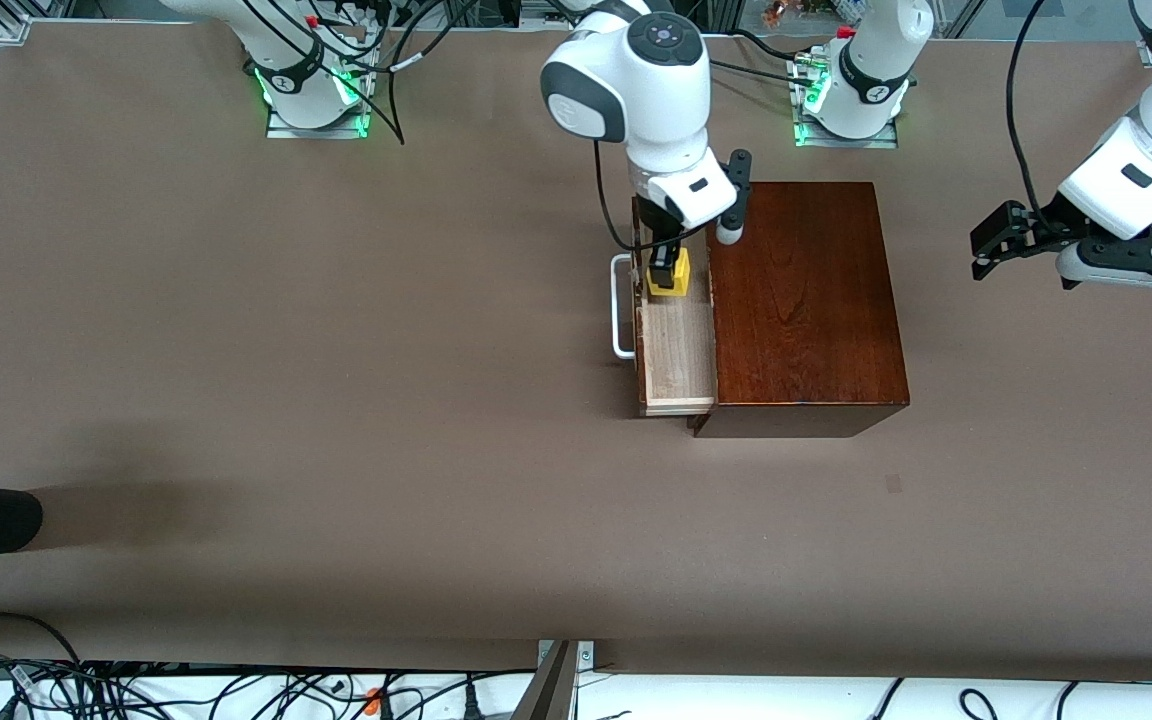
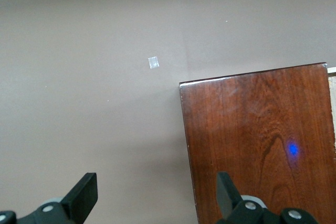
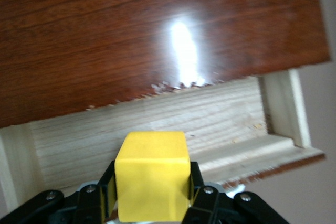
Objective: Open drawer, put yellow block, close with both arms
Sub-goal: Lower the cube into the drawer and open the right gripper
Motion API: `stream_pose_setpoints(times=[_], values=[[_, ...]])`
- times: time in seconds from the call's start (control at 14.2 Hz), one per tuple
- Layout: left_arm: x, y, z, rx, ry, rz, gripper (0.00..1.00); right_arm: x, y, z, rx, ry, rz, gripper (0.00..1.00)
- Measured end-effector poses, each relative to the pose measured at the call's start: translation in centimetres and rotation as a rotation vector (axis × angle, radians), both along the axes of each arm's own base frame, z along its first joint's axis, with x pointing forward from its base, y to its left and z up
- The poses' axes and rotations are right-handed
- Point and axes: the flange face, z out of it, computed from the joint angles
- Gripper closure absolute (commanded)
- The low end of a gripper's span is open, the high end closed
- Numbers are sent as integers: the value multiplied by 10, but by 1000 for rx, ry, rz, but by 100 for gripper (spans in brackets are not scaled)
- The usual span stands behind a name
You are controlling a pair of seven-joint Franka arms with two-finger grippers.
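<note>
Brown table [image 1: 336, 350] bearing dark-brown wooden box [image 1: 806, 300]

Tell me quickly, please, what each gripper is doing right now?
Right gripper: shut on the yellow block, over the open drawer.
Left gripper: open, empty, waiting.

I can read no text, label, brand or number on anything here. The glossy dark-brown wooden box [image 1: 806, 300] carries only its grain, and the small bright yellow cube [image 3: 152, 174] has plain faces. The white arm bases bear small round dark marks, but I cannot make out what they say.
</note>
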Motion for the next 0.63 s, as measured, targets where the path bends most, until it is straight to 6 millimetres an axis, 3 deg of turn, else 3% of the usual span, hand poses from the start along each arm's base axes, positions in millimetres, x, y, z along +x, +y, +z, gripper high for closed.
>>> stream_pose_setpoints(times=[0.28, 0.63], values=[[0, 8, -2, 1, 6, 9, 0, -11, 9, -28, -45, 5, 65, 67], [0, 9, -2, 1, 10, 11, 0, -10, 10, -53, -79, 16, 92, 65]])
